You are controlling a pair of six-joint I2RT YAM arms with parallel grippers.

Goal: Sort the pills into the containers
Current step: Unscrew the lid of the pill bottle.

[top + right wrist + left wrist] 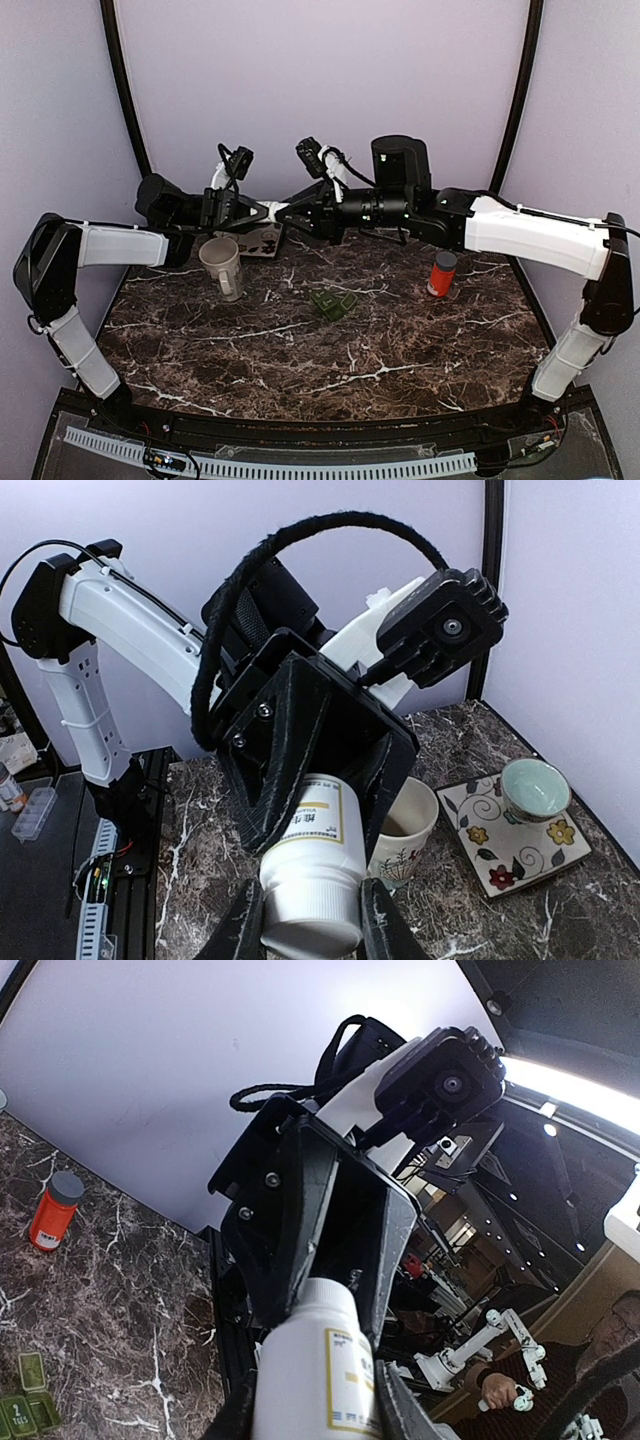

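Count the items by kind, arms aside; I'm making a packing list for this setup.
Bottles: 2 (white bottle, orange bottle)
Mug: 1
Bowl: 1
Plate: 1
Green pill box: 1
Total: 6

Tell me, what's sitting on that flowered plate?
A small green bowl sits on the flowered plate, near one corner. The patch of plate beneath the bowl is covered.
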